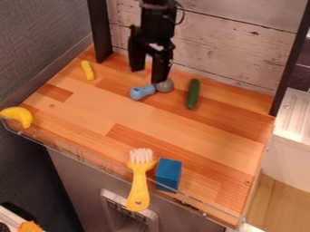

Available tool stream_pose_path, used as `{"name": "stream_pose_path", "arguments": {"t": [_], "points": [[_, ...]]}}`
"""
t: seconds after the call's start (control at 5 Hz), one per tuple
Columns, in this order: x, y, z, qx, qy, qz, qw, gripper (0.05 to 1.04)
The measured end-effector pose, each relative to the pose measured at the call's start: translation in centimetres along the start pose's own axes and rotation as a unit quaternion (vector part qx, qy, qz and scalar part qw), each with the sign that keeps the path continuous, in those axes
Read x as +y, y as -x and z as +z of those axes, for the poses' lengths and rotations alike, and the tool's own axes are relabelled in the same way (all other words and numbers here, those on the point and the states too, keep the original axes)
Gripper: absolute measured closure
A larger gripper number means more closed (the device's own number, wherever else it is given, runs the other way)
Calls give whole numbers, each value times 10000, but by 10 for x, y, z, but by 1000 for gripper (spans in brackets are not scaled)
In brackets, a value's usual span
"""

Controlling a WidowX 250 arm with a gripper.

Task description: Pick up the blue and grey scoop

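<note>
The black gripper (149,75) hangs over the back of the wooden counter, its two fingers spread apart with nothing visible between them. Its right fingertip overlaps the junction of a blue piece (142,92) and a rounded grey piece (165,85); whether it touches them I cannot tell. To the right lies a dark green cucumber (193,94), pointing roughly front to back. A small yellow stick-like object (88,70) rests at the back left.
At the left corner is a yellow banana (18,116). Near the front edge, a yellow brush (139,179) with pale bristles overhangs the clear rim (91,159), beside a blue block (168,174). A whitish plank wall (233,43) and dark posts stand behind.
</note>
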State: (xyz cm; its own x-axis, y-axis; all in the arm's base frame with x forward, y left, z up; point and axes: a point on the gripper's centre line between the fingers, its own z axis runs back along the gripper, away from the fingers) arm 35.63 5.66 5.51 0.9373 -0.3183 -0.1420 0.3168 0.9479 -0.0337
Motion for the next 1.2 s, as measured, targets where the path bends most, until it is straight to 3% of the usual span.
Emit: {"name": "stream_pose_path", "arguments": {"t": [0.2,0.4,0.6,0.8,1.2], "points": [[6,3,-5,-44,13,537,9985,83],[10,4,-8,-125,11,634,9979,85],[12,1,-8,-195,-59,348,9992,85],[14,-6,-25,-159,-84,-168,9997,85],[4,-22,-39,-240,-202,-920,9953,87]]}}
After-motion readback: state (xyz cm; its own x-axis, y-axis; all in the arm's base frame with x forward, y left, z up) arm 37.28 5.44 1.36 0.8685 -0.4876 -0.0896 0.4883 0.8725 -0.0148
